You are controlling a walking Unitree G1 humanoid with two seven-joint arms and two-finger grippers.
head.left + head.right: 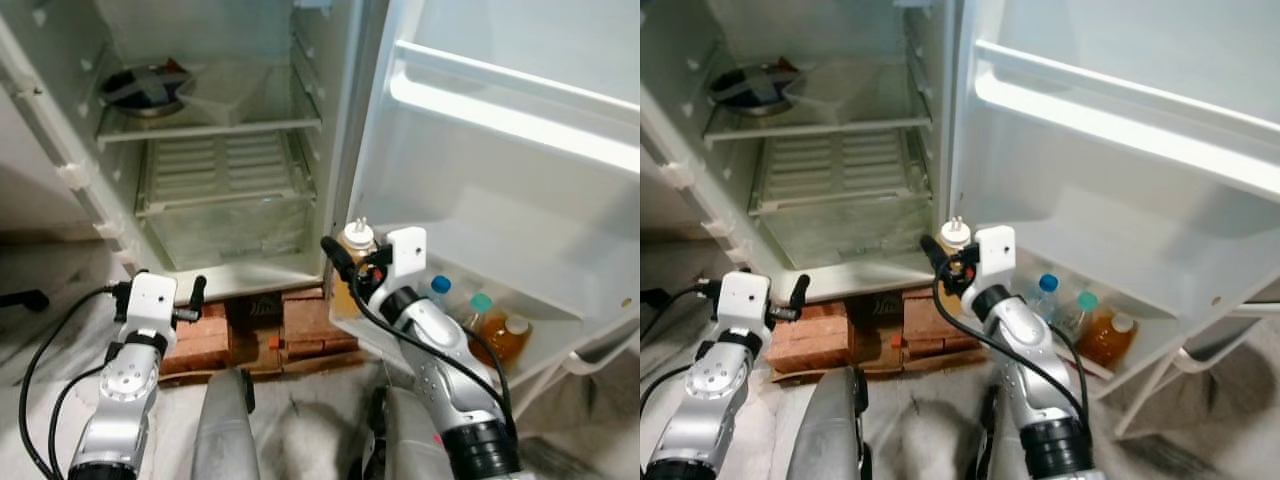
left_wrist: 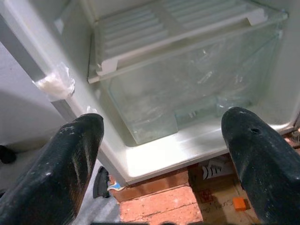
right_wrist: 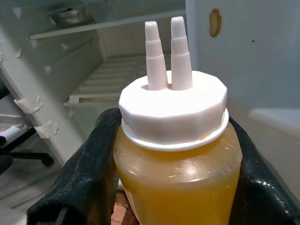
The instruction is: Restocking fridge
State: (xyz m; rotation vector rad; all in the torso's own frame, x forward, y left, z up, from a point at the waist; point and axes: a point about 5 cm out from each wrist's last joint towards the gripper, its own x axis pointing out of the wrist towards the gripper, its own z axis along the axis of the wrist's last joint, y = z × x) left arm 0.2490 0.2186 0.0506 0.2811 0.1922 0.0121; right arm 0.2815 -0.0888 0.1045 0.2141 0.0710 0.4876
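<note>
closest to us, our right gripper (image 1: 352,262) is clamped around a squeeze bottle (image 3: 178,159) of orange sauce with a white twin-spout cap, held upright just beside the inner edge of the open fridge door (image 1: 500,150). we judge we're at the end of the carry — next the bottle must be set down and let go in the lower door shelf (image 1: 545,335), in the gap beside the bottles (image 1: 490,325) already standing there. our left gripper (image 1: 170,300) waits low before the crisper drawer (image 2: 197,98), fingers spread, holding nothing.
</note>
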